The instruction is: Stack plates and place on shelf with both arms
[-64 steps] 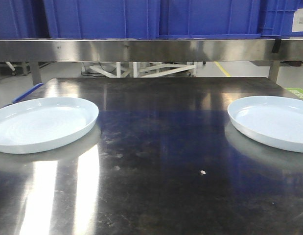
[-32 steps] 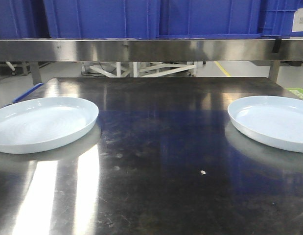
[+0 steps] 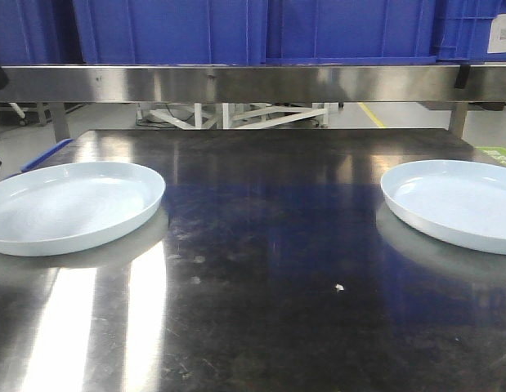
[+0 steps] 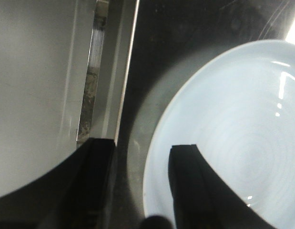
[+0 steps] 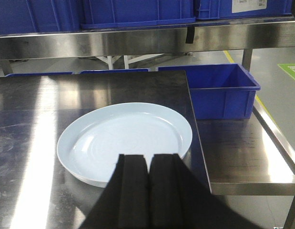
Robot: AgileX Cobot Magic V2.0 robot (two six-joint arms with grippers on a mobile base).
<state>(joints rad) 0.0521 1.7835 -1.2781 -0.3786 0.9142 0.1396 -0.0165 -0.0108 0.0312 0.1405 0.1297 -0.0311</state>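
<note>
Stacking not begun: my left hand (image 4: 142, 149) hangs spread astride the left plate (image 4: 223, 133)'s rim, right hand (image 5: 148, 158) pressed together; next, I judge, grip that rim.

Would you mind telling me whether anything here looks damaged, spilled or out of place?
Nothing serious: the round glossy pale blue plate on the left and its twin on the right lie flat and intact. Only a tiny white speck marks the dark steel tabletop.

Left gripper (image 4: 142, 145): two matte black fingers (image 4: 185, 181), flat-faced, with squared tips; a small rounded black bump (image 4: 154, 222) shows low between them. Right gripper (image 5: 147, 156): two black slab-shaped fingers (image 5: 133, 181) with blunt square ends, widening downward into a broad, flared black base (image 5: 147, 214).
</note>
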